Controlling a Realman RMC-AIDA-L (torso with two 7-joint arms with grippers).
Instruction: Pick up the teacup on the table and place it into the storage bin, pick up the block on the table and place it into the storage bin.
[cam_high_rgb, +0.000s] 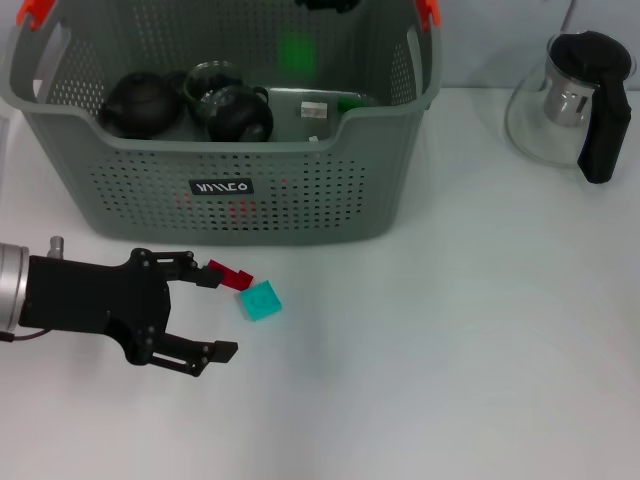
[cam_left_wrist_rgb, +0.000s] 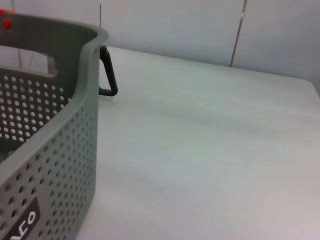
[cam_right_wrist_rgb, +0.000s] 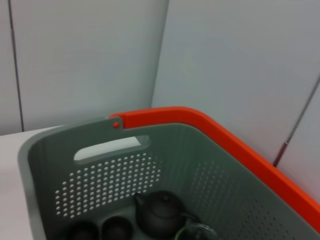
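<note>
Left pincer: lay low over the worktop, fingers spread wide, nothing between them
Teal block: on the worktop just off the fingertips; untouched
Red piece: on the worktop below the pincer's upper fingertip; beside the teal block
Storage bin: just beyond the pincer; held a dark teapot and teacups
Glass teapot: well apart, far side of the bin
Right pincer: over the bin, just showing, cannot tell which part of it; the right wrist view looked down into the bin

The left gripper, jaws spread, sits beside a teal block on the tabletop, before the basket.
</note>
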